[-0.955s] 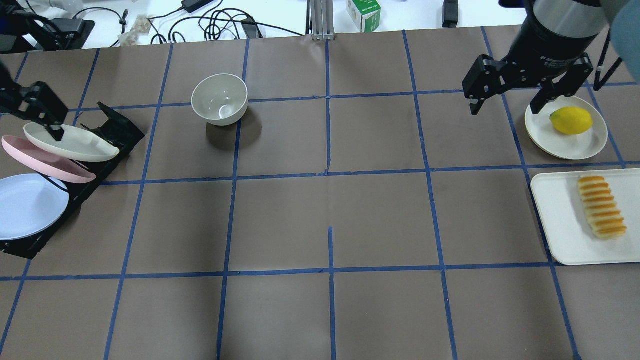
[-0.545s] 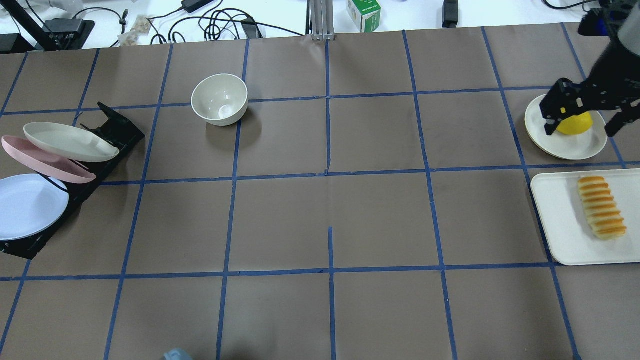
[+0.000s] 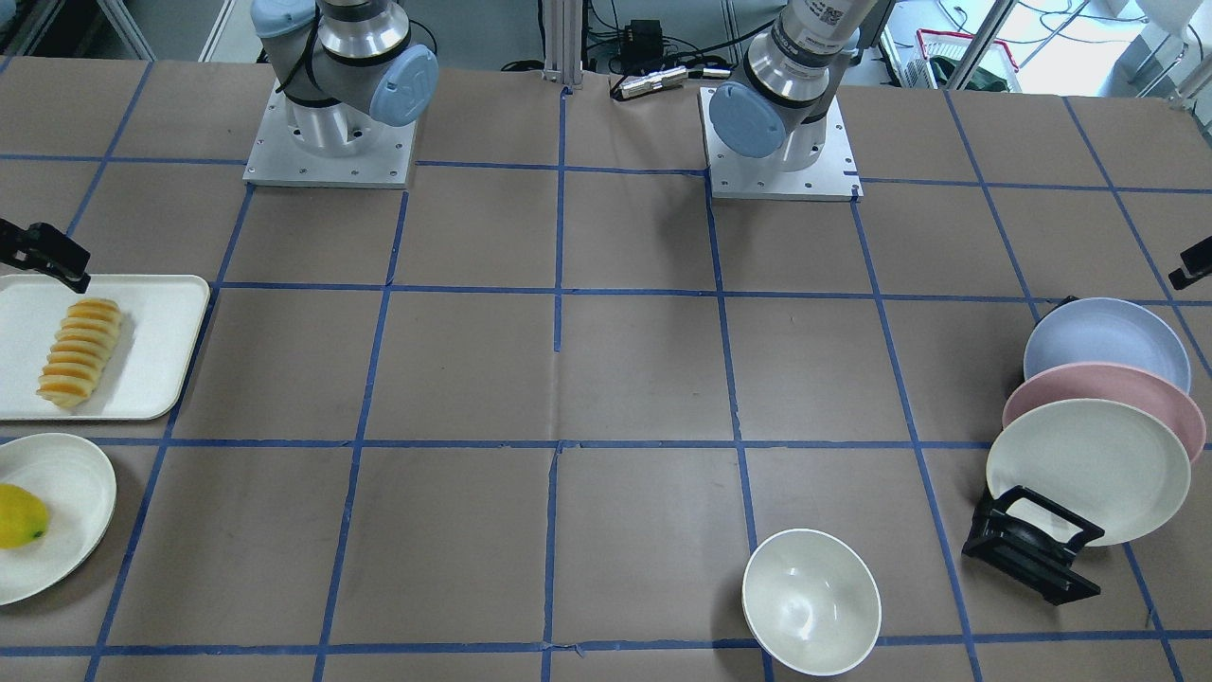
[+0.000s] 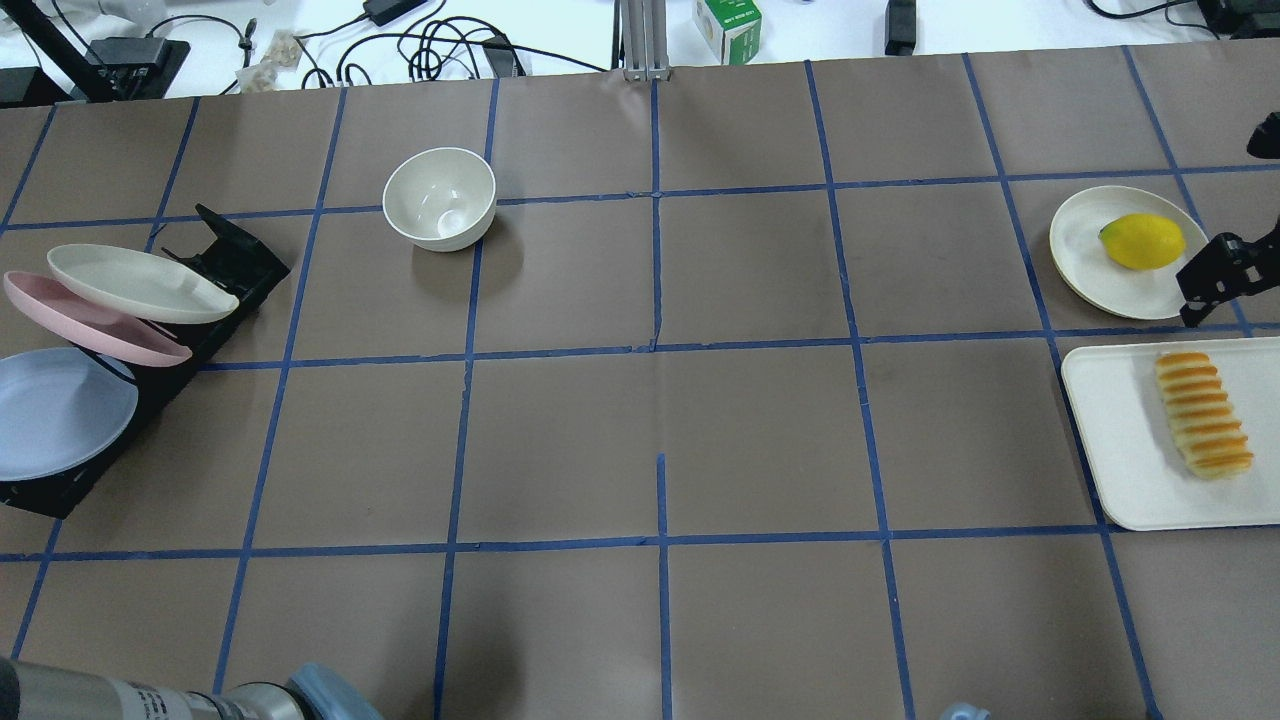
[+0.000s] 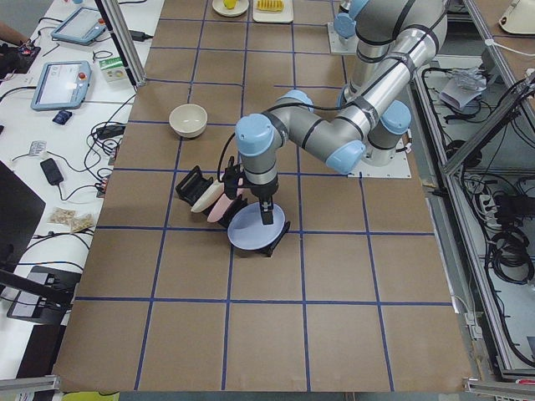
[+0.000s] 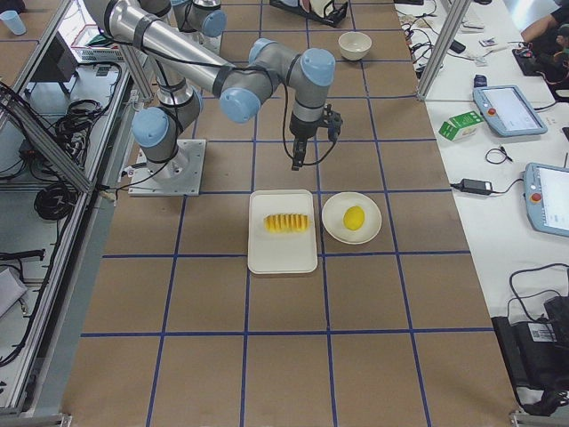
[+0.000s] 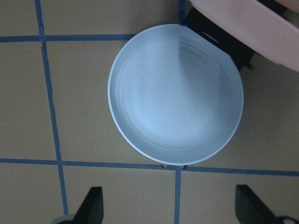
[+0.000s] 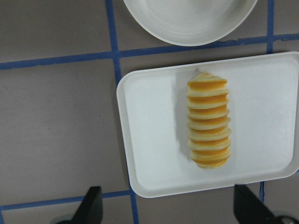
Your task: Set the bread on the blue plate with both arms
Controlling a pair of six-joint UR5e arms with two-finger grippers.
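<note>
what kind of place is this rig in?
Probably a robotics lab bench: left arm and right arm bolted to a table gridded with blue tape, a teach pendant and loose cables alongside.

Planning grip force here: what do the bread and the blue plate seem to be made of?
The bread: probably a moulded replica, foam or plastic, given its very even ridges and flat stripes; real bread is possible. The blue plate: matte, likely plastic; soft dull sheen, faint concentric rings, no glassy glare.
</note>
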